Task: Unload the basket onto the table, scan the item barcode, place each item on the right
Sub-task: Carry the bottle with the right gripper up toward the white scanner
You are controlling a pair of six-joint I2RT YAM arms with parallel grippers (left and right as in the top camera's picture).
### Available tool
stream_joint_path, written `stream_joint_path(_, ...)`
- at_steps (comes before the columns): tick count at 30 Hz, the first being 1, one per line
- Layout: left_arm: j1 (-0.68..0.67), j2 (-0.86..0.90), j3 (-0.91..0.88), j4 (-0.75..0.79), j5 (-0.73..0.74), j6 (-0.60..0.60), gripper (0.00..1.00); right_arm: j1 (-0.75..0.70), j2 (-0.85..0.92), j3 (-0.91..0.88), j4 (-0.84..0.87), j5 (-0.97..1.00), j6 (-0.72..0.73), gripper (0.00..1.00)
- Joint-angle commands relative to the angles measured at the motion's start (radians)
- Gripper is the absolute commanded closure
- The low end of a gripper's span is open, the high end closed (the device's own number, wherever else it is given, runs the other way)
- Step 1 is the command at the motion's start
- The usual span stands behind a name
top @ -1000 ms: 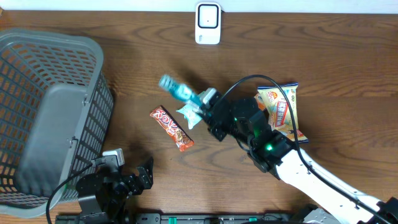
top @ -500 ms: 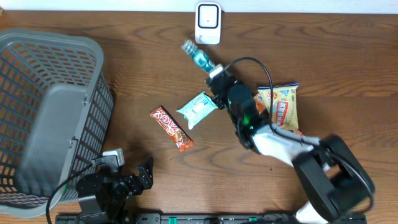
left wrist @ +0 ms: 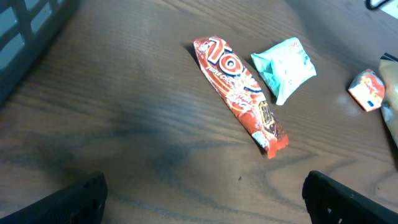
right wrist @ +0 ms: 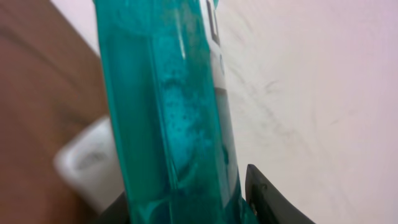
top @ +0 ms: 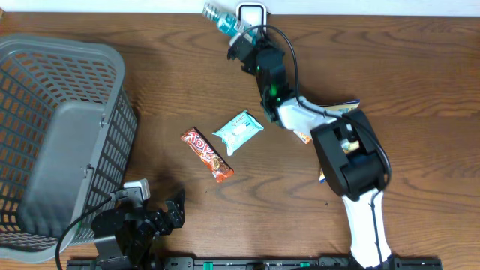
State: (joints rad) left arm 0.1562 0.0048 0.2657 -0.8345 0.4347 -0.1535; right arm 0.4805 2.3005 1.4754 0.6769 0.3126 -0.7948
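the table (top: 420,67) is dark brown with streaky wood grain. the basket (top: 45,52) is plain grey, its walls a grid of slots. the scanner (top: 253,10) is white with a dark outline. the bottle (right wrist: 161,124) is see-through teal — a white band with dark print runs down one side. the bar (left wrist: 239,93) is red-orange with white lettering and a dark patch. the pouch (left wrist: 283,67) is pale mint. the bag (left wrist: 367,90) shows orange, white and some blue. the right arm (top: 367,217) is black, then white.
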Motion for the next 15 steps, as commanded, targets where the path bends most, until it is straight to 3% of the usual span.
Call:
stream_joint_path(1,0.002,-0.001,-0.002,-0.003,-0.006,-0.002,0.02,-0.039,0.077,0.156,0.018,0.067,-0.176,0.99)
stream_joint_path(6,0.002,-0.001,-0.002,-0.003,-0.006,-0.002,0.02,-0.057,0.142,0.251,0.019,0.095,-0.327,0.99)
stream_joint_path(15,0.002,-0.001,-0.002,-0.003,-0.006,-0.002,0.02,-0.082,0.146,0.256,0.020,0.048,-0.393,0.99)
